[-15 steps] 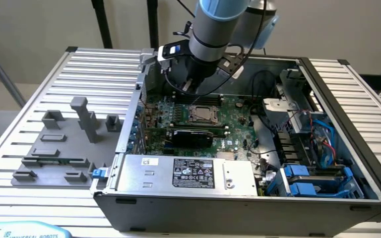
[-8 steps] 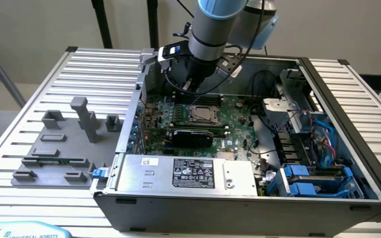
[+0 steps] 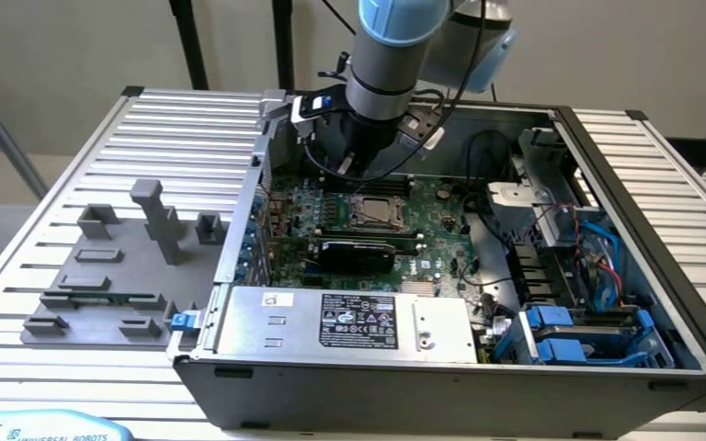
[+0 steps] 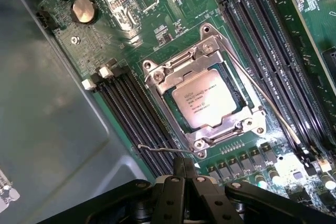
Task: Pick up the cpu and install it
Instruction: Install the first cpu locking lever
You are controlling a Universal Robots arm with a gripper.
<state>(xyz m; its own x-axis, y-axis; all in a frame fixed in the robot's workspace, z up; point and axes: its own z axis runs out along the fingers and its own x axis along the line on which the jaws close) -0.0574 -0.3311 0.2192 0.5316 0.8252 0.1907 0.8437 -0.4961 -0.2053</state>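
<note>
Status at this frame: cpu (image 4: pixel 203 98) lies flat in the socket frame (image 4: pixel 157 85), printed metal top up, sitting square in the frame's window and level with it as far as the wrist view shows. The socket is near the middle of the motherboard (image 4: pixel 315 3), between two banks of memory slots (image 4: pixel 131 108). The board sits in the open computer case (image 3: pixel 647 230), closer to the far wall than to the power supply box (image 3: pixel 341 322) at the near edge. The case rests on the slatted table (image 3: pixel 181 119), with a grey tray of holders (image 3: pixel 108 276) beside it toward the exterior view's left. The arm (image 3: pixel 390 46) reaches down into the case over the socket area. The gripper (image 4: pixel 185 174) hangs just off the socket corner with its two black fingers pressed together and nothing between them, so it is closed and empty. Its tip is very near a thin wire lever (image 4: pixel 163 149) that sticks out from that corner; I cannot tell whether they touch. A second wire lever (image 4: pixel 262 103) runs along the opposite side of the frame, and I cannot tell whether either one is hooked down. Judgement: pick-up and placement look done, and the step in hand is the securing end of the install, worked at the lever. Anything done here calls for a small, well-aimed contact on the springy wire. It also calls for no sideways push on the frame, since a slip could shift the chip or scrape the board.
</note>
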